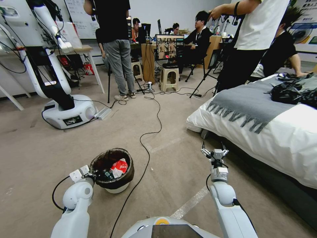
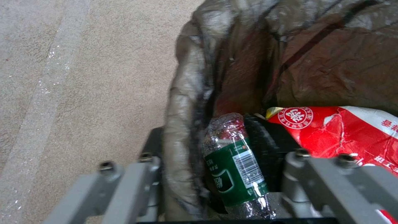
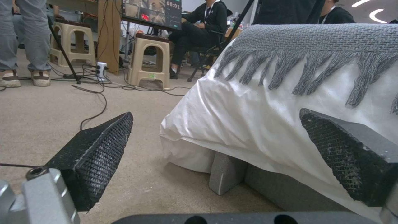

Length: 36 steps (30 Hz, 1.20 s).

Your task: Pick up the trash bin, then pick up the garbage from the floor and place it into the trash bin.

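The bed, the largest thing near the robot, fills the floor on the robot's right, covered with a white sheet, with a grey fringed blanket draped across it and a heap of shiny black plastic on top at the far end. Away from the bed, across the carpeted floor, another white robot stands on its round base, and a black cable runs over the floor between it and the bed.

The trash bin is well apart from the bed, just ahead of the robot's left arm; it is a small white bucket with a dark bag folded over its rim. Inside lie a red-and-white wrapper and a crumpled green-labelled bottle, apart from each other, the bottle by the near wall of the bin.

The left gripper is at the bin's near rim, on the side away from the bed. Its fingers straddle the wall, one outside against the bag and one inside beside the bottle, partly open and opening.

The right gripper hangs low just beside the bed's near corner, its fingers spread wide with nothing between them
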{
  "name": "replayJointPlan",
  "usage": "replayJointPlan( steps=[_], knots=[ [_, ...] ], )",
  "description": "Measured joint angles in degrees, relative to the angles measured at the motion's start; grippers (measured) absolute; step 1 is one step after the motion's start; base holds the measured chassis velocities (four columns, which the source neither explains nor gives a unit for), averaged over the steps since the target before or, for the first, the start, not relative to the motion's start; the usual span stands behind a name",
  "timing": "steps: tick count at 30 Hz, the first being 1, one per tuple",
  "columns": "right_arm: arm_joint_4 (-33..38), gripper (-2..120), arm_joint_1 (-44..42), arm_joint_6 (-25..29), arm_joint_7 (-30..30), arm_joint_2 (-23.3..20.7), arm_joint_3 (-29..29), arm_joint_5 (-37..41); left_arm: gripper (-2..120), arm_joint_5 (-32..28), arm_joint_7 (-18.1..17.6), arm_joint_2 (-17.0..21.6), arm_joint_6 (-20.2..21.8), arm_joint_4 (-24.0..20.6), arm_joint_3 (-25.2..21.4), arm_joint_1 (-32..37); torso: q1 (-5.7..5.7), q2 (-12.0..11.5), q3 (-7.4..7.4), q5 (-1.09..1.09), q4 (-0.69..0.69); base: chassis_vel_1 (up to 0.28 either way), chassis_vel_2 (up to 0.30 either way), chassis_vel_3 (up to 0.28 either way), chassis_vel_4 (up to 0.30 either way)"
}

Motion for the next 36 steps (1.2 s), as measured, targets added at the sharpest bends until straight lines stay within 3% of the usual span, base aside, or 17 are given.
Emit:
replayJointPlan(
  steps=[4, 5, 7, 9, 11, 17, 19, 20, 21, 22, 23, 24, 26, 30, 34, 36],
  knots=[
    [-0.09, 100, 0.10, 0.03, 0.06, 0.06, -0.34, -0.10, 71, 1.08, -1.89, 0.16, 0.00, -2.88, -0.35, -0.08, 0.00, 0.00, 0.00, 0.02, 0.00, 0.000, 0.000, 0.000, 0.000],
    [-0.09, 100, 0.10, 0.03, 0.06, 0.06, -0.34, -0.10, 71, 1.08, -1.89, 0.16, 0.00, -2.88, -0.35, -0.08, 0.00, 0.00, 0.00, 0.02, 0.00, 0.000, 0.000, 0.000, 0.000],
    [-0.07, 100, 0.23, 0.11, 0.25, 0.12, -0.50, -0.06, 81, 2.90, -1.30, 0.35, 0.00, -5.01, -0.42, 0.15, 0.00, 0.00, 0.00, 0.01, 0.00, 0.000, 0.000, 0.000, 0.000],
    [-0.07, 100, 0.23, 0.11, 0.25, 0.12, -0.50, -0.06, 81, 2.90, -1.30, 0.35, 0.00, -5.01, -0.42, 0.15, 0.00, 0.00, 0.00, 0.01, 0.00, 0.000, 0.000, 0.000, 0.000],
    [0.17, 100, 0.44, 0.22, 0.52, 0.12, -0.54, 0.12, 94, 6.04, 0.31, 0.37, -0.01, -9.13, -0.40, 0.88, 0.00, 0.00, 0.00, 0.03, 0.00, 0.000, 0.000, 0.000, 0.000],
    [0.36, 100, 0.56, 0.45, 0.89, 0.00, -0.29, 0.23, 100, 10.11, 2.27, 0.38, -0.03, -14.40, -0.18, 1.94, 0.00, 0.00, 0.00, 0.01, 0.00, 0.000, 0.000, 0.000, 0.000],
    [0.94, 100, 0.51, 1.22, 1.50, -0.01, -0.17, 0.80, 100, 15.81, 7.34, 0.41, -2.75, -17.91, 0.00, 3.43, 0.00, 0.00, 0.00, 0.03, 0.00, 0.000, 0.000, 0.000, 0.000],
    [0.94, 100, 0.51, 1.22, 1.50, -0.01, -0.17, 0.80, 100, 15.81, 7.34, 0.41, -2.75, -17.91, 0.00, 3.43, 0.00, 0.00, 0.00, 0.03, 0.00, 0.000, 0.000, 0.000, 0.000],
    [1.20, 100, 0.48, 1.37, 1.70, -0.01, -0.11, 1.05, 100, 17.47, 9.13, 0.41, -4.29, -18.59, 0.02, 3.86, 0.00, 0.00, 0.00, 0.04, 0.01, 0.000, 0.000, 0.000, 0.000],
    [2.16, 100, 0.22, 2.23, 2.45, 0.11, 0.12, 1.77, 100, 22.90, 16.45, 0.22, -13.82, -19.72, 0.30, 5.27, 0.00, 0.00, 0.00, 0.02, 0.01, 0.000, 0.000, 0.000, 0.000],
    [2.75, 100, -0.14, 3.13, 2.66, 0.24, 0.21, 2.18, 100, 25.89, 20.47, -0.05, -20.07, -19.81, 0.64, 6.05, 0.00, 0.00, 0.00, 0.03, -0.01, 0.000, 0.000, 0.000, 0.000],
    [2.75, 100, -0.14, 3.13, 2.66, 0.24, 0.21, 2.18, 100, 25.89, 20.47, -0.05, -20.07, -19.81, 0.64, 6.05, 0.00, 0.00, 0.00, 0.03, -0.01, 0.000, 0.000, 0.000, 0.000],
    [3.72, 100, -1.31, 4.69, 2.63, 0.65, 0.39, 2.55, 100, 31.36, 25.39, -0.98, -29.72, -18.09, 1.53, 7.58, 0.00, 0.00, 0.00, 0.03, -0.01, 0.000, 0.000, 0.000, 0.000],
    [4.13, 100, -3.53, 7.54, 1.70, 1.66, 0.32, 2.69, 100, 38.32, 26.49, -2.54, -38.99, -13.86, 2.69, 9.28, 0.00, 0.00, 0.00, 0.03, 0.00, 0.000, 0.000, 0.000, 0.000],
    [4.03, 100, -5.23, 9.41, 1.10, 2.73, 0.35, 2.14, 100, 40.76, 25.54, -3.67, -42.69, -11.29, 3.46, 10.78, 0.00, 0.00, 0.00, 0.02, 0.01, 0.000, 0.000, 0.000, 0.000],
    [2.88, 100, -6.45, 12.31, 1.46, 3.95, 0.65, -0.45, 100, 44.91, 25.40, -4.66, -47.69, -8.06, 3.48, 11.77, 0.00, 0.00, 0.00, 0.02, 0.00, 0.000, 0.000, 0.000, 0.000]
  ],
)
